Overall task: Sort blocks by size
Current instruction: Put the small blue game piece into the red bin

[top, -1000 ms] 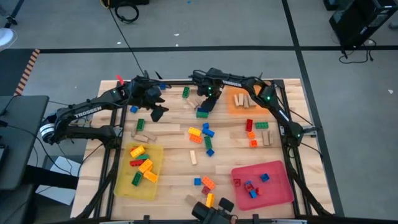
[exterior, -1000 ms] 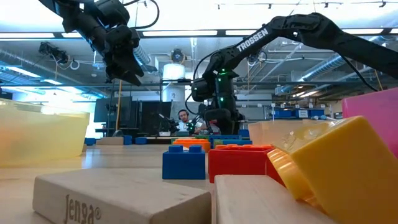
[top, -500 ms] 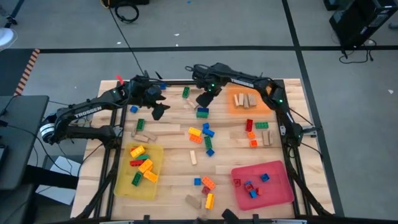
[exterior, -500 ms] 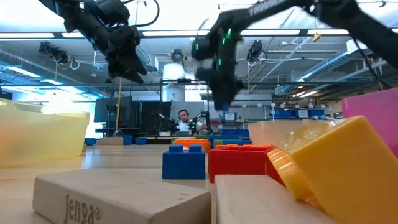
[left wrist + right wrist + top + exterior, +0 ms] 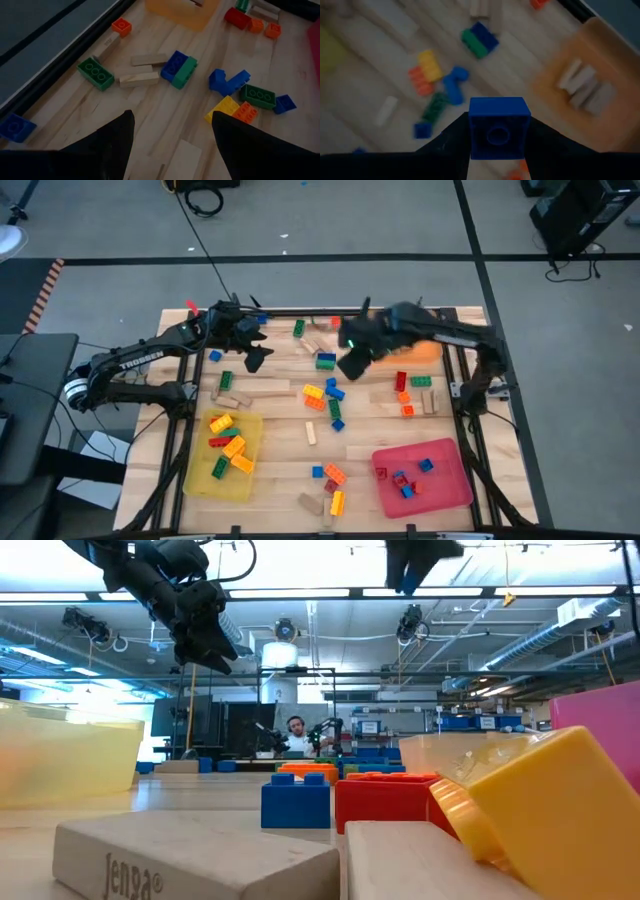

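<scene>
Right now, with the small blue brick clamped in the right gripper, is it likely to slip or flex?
The blue brick looks like rigid plastic, so probably no flex. The right gripper pinches its flat sides squarely; a slip seems unlikely, though smooth plastic could slide if jolted.

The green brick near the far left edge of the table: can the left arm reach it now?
Probably yes. The left gripper hangs open above the table with nothing in it, and the green brick lies flat just ahead with clear wood around it. The small wooden blocks lie beside it, apart.

Glossy plastic blue brick (image 5: 499, 128), matt pale wooden blocks (image 5: 139, 78), smooth light wood-grain table (image 5: 150, 115), translucent plastic orange tray (image 5: 600, 75)
</scene>
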Motion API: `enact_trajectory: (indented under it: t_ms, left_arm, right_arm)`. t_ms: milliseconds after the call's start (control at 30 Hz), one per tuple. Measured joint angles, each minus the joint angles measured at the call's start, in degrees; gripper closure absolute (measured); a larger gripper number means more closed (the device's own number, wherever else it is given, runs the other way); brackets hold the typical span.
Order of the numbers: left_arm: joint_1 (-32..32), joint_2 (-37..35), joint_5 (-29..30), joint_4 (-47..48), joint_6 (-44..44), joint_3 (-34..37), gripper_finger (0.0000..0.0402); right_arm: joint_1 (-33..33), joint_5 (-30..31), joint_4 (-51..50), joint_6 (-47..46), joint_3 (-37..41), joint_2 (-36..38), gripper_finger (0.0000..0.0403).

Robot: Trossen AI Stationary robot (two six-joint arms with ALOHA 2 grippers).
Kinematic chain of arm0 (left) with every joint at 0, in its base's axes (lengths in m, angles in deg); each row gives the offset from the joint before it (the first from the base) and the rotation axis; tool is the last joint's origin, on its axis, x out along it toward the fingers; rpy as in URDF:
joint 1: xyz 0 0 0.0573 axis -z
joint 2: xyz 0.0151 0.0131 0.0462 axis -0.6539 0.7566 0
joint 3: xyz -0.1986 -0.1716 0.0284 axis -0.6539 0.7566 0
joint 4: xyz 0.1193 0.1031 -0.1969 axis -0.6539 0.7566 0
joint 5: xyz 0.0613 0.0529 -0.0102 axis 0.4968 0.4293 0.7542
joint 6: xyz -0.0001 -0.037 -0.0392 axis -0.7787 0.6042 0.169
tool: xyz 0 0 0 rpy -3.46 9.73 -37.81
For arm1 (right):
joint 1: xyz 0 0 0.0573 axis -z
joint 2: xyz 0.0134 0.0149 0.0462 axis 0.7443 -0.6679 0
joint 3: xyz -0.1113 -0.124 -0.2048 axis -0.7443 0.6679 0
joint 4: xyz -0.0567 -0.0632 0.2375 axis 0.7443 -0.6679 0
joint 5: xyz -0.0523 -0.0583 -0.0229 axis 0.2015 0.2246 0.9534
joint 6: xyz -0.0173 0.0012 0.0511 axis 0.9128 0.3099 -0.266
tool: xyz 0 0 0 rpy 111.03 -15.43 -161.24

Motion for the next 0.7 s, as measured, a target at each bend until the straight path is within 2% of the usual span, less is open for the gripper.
enact_trajectory:
  t_ms: [133,333,567,700]
  left_arm:
    - [0.03,0.00,-0.02,0.00,-0.07,0.00,0.0128]
    - [0.33,-0.02,0.00,-0.02,-1.68,0.00,0.0128]
    - [0.33,-0.02,0.04,-0.01,-1.32,0.00,0.0128]
    - [0.33,-0.02,0.07,0.00,-1.27,0.00,0.0128]
  right_arm:
    - [-10.08,2.38,-0.18,-12.40,3.88,4.70,0.0252]
    - [-23.60,3.04,-0.47,-33.20,15.56,9.43,0.0252]
    - [-37.54,-4.52,1.76,-54.77,29.80,11.14,0.0252]
    - [-43.72,-7.54,8.73,-62.16,36.86,11.25,0.0252]
